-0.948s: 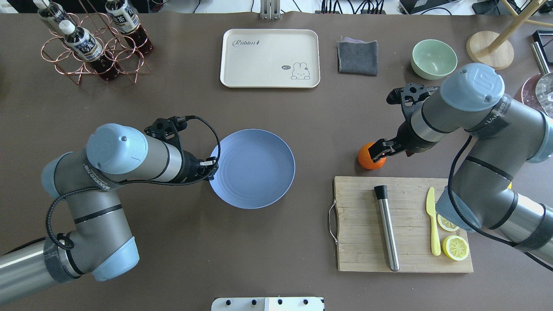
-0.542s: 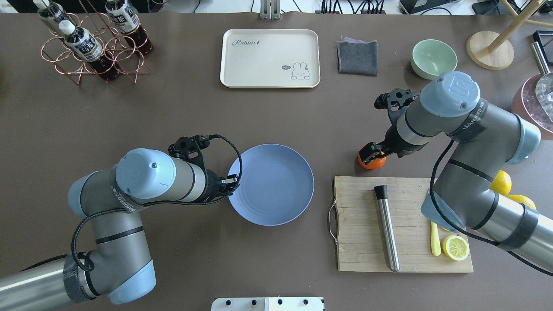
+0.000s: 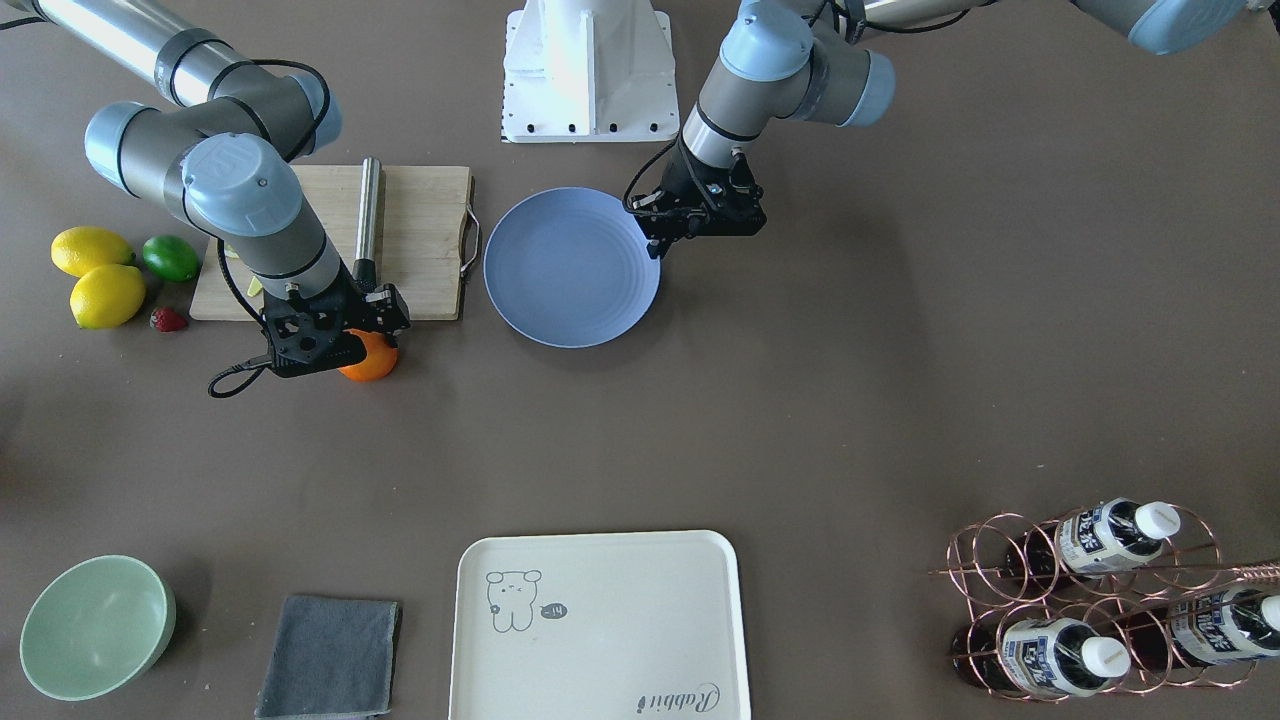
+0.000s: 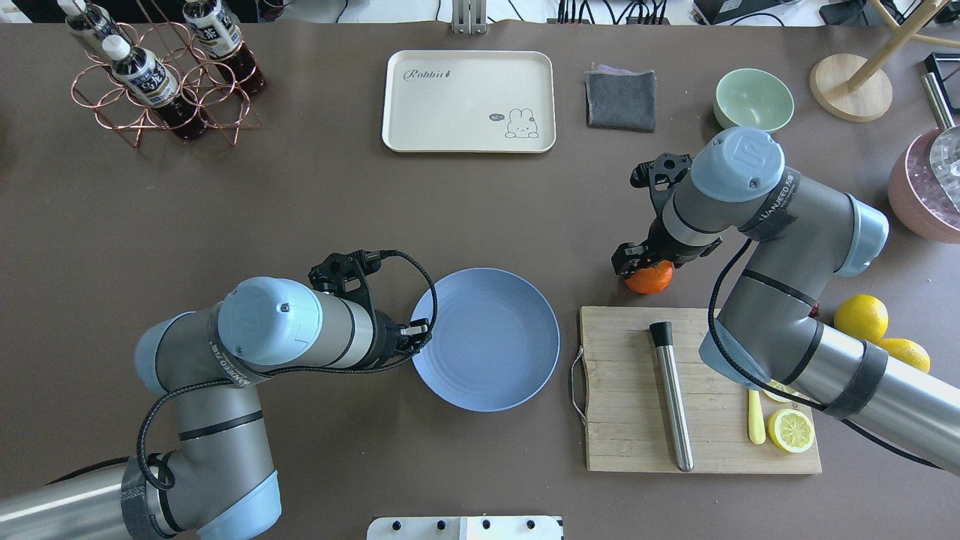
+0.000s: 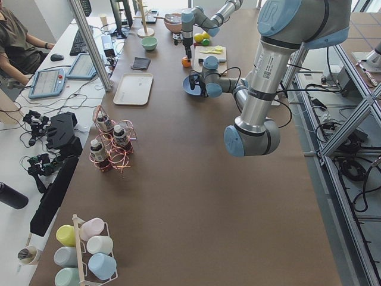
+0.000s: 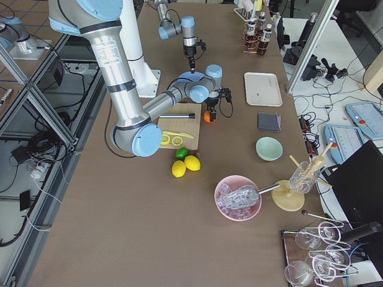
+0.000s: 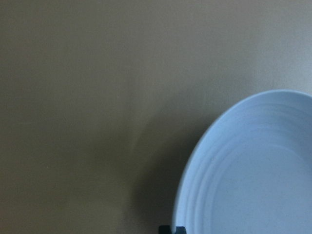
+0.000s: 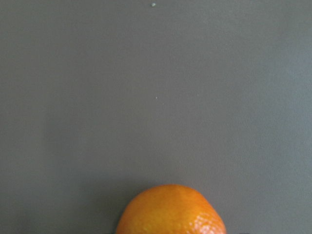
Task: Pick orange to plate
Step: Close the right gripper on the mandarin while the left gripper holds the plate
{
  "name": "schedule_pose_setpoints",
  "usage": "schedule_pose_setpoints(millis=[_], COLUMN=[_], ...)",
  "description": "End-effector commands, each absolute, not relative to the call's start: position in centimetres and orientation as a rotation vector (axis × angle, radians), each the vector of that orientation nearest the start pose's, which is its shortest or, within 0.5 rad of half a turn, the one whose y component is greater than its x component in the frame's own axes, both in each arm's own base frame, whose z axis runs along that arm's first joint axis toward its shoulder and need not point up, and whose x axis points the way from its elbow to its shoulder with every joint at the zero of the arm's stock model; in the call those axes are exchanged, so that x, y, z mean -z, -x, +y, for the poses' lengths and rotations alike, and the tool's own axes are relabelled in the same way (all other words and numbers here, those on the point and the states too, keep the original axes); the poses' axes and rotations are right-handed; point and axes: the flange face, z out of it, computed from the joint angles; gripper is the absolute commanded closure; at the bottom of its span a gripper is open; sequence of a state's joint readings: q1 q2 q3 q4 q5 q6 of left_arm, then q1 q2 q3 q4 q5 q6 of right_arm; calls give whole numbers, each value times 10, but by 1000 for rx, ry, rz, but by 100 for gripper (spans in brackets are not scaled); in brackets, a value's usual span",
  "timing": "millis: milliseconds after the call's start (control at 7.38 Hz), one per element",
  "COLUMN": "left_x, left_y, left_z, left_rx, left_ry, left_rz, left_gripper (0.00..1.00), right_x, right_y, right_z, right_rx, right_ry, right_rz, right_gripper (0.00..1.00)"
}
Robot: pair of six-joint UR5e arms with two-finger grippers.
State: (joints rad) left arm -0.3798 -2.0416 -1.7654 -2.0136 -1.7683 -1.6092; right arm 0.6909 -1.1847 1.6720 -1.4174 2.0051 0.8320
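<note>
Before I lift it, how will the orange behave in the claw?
The orange is round and rests on the flat table, so a sideways nudge would probably roll it. Its peel looks glossy in the right wrist view, so it may slip unless the right claw closes across its widest part.

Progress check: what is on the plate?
Nothing visible on the plate; the orange is away from it, at the right end effector. The left end effector covers a bit of rim.

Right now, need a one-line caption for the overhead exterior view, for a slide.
Right claw over the orange beside the cutting board; left claw grips the rim of the empty blue plate.
</note>
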Motion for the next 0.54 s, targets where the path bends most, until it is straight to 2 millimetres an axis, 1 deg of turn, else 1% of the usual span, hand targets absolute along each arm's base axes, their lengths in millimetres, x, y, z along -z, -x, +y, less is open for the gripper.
schedule_pose_setpoints(millis=[0,135,271,406], left_x=[-247,-252,-260,-288], left_y=[-534,-514,-485,-450], left_z=[-352,-373,-400,-420], left_rx=[274,291,252,212], left_ry=[-30,-40,-59,-80], left_rz=[1135,1132,1127,1094], left_gripper=[3,3,3,3], right_x=[-379,-357,-330,-303], right_y=[434,432,430,433], right_z=[-482,-486,-488,-488], right_rx=[182,180,155,111], right_ry=[-106,-122,-113,-103], right_rz=[-758,-786,-832,-874], right_gripper=[100,100,100,100])
